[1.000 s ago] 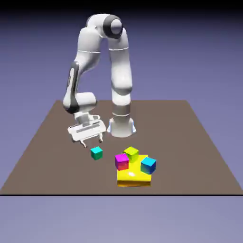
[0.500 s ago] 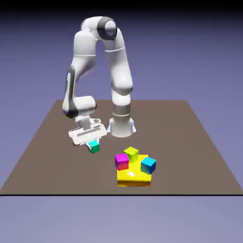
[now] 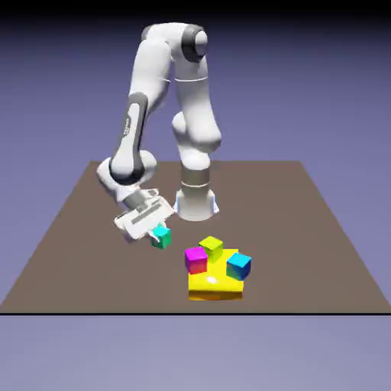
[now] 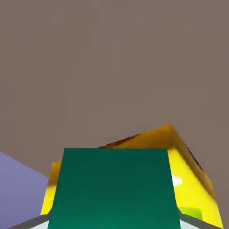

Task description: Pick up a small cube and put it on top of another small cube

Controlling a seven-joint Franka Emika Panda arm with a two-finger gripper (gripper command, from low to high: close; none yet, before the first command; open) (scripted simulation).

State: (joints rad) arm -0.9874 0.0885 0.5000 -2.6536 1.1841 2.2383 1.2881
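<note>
Hand (image 3: 158, 232) clamped on teal cube (image 3: 161, 237), raised off brown table (image 3: 321, 252), yellow block (image 3: 216, 285) near, bare tabletop around

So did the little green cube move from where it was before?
Yes. The green cube is off the table now, held in the shut pincer, and has shifted toward the exterior view's right, closer to the yellow block.

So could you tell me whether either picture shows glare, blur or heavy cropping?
Exterior view: sharp, evenly lit, a bright sheen on the yellow block. Hand view: the small cube fills the bottom, cropped and featureless; a white glint marks the yellow block behind it.
</note>
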